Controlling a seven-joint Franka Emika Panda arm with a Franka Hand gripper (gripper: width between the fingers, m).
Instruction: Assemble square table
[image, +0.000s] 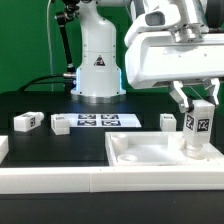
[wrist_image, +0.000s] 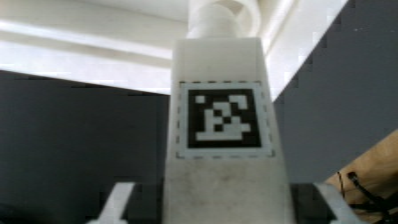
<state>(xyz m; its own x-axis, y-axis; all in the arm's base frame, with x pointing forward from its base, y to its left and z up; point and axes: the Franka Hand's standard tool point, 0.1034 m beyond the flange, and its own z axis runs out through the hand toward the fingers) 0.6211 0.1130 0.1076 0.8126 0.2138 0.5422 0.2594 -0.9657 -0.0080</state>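
Observation:
The white tray-like tabletop (image: 128, 152) lies at the front of the black table, toward the exterior view's right. A white leg block (image: 197, 127) with a black-white tag stands upright over the tabletop's corner on that side, its lower end at the tray's surface. My gripper (image: 197, 108) is shut on that leg from above. In the wrist view the leg (wrist_image: 222, 120) fills the middle between my fingers (wrist_image: 121, 200), its round peg end pointing at the white tabletop (wrist_image: 89, 50). Three more leg blocks (image: 27, 121) (image: 60, 124) (image: 167, 121) lie loose on the table.
The marker board (image: 97, 121) lies flat behind the tabletop, in front of the arm's white base (image: 97, 65). A long white rail (image: 50, 183) runs along the front edge, and another white piece (image: 3, 148) sits at the exterior view's left edge.

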